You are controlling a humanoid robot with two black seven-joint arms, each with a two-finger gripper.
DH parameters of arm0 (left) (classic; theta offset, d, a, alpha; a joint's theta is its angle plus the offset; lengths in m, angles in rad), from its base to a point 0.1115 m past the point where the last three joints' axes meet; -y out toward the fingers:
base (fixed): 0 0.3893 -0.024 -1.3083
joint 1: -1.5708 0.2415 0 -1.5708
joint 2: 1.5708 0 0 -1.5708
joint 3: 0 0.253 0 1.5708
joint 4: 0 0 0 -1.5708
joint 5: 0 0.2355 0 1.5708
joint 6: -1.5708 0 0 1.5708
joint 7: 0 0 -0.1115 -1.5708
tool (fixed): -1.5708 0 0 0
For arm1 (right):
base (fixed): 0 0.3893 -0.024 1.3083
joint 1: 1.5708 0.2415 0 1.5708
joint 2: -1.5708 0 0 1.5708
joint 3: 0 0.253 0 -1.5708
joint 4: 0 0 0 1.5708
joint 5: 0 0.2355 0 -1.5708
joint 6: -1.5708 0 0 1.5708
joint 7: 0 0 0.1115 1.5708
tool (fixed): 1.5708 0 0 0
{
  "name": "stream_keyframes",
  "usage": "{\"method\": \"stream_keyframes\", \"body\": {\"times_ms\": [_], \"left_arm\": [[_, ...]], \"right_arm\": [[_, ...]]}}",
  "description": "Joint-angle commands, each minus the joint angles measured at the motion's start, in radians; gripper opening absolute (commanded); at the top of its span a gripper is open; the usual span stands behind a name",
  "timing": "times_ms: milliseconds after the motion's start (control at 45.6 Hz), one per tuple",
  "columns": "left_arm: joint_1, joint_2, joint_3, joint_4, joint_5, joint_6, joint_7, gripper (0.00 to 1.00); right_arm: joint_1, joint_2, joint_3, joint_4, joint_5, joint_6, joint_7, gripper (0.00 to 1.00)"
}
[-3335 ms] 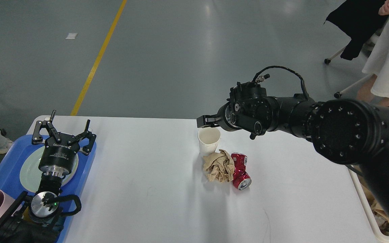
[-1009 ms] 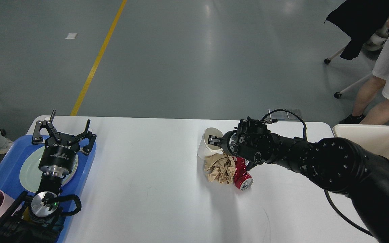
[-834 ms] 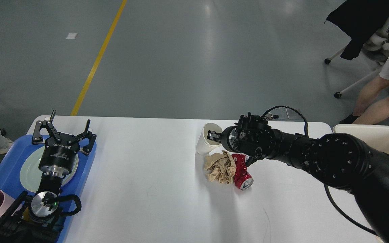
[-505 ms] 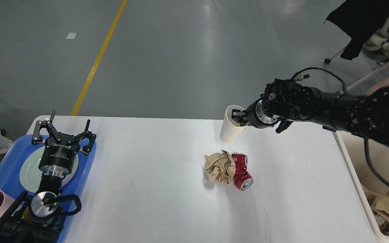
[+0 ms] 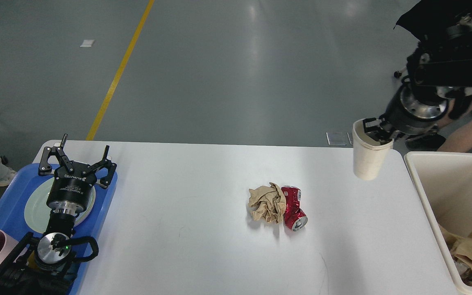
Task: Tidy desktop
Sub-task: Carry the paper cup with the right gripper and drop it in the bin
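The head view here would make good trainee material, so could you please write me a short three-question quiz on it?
1. True or false: the paper cup stands on the desktop.
2. Which lies directly beside the crushed red can? A) the plate B) the crumpled brown paper C) the pink mug
3. Fill in: the left gripper hovers over the blue ____.

Key
1. False: the right gripper holds it by the rim, in the air near the bin.
2. B
3. tray
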Motion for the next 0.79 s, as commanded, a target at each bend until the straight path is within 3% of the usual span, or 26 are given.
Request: {"method": "stream_keyframes", "body": {"times_ms": [0, 88, 263, 417, 548, 636, 768], "left_arm": [[0.001, 0.001, 0.000, 0.000, 0.000, 0.000, 0.000, 0.97], [0.001, 0.001, 0.000, 0.000, -0.001, 0.000, 0.000, 0.97], [0.001, 0.001, 0.000, 0.000, -0.001, 0.000, -0.002, 0.97], [0.001, 0.001, 0.000, 0.000, -0.001, 0.000, 0.000, 0.97], [0.001, -0.001, 0.000, 0.000, -0.001, 0.000, 0.000, 0.97], [0.001, -0.001, 0.000, 0.000, 0.000, 0.000, 0.000, 0.97], [0.001, -0.001, 0.000, 0.000, -0.001, 0.000, 0.000, 0.97]], "right_arm": [[0.162, -0.056, -0.135, 0.180, -0.001, 0.004, 0.110, 0.00], [0.236, -0.092, -0.224, 0.267, -0.003, 0.003, 0.214, 0.00], [0.340, -0.092, -0.365, 0.344, -0.003, -0.008, 0.317, 0.00], [0.351, -0.138, -0.420, 0.330, -0.001, -0.040, 0.317, 0.00], [0.250, -0.294, -0.503, 0.266, -0.017, -0.177, 0.299, 0.00], [0.106, -0.447, -0.506, 0.125, -0.021, -0.258, 0.290, 0.00], [-0.162, -0.581, -0.413, -0.163, -0.038, -0.266, 0.283, 0.00]]}}
